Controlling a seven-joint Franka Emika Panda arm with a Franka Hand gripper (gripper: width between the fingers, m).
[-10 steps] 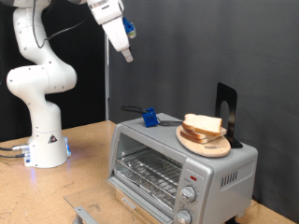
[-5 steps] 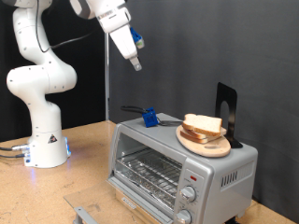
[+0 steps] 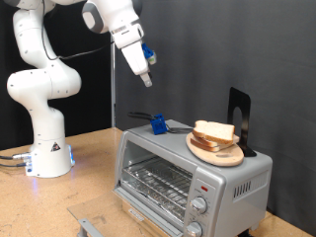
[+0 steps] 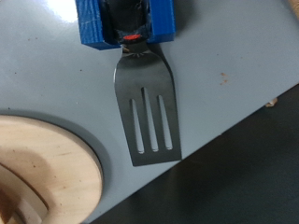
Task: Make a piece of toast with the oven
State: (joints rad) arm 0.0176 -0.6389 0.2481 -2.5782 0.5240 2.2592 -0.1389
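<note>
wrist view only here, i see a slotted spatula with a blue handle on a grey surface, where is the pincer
Observer: The pincer hangs high in the air above the oven, over the end at the exterior view's left, touching nothing.
Operator: so what's that grey surface
Observer: It is the oven's top; the spatula lies there.
Operator: and the wooden curve in my corner
Observer: That is a wooden plate on the oven's top, carrying a stack of bread slices.
</note>
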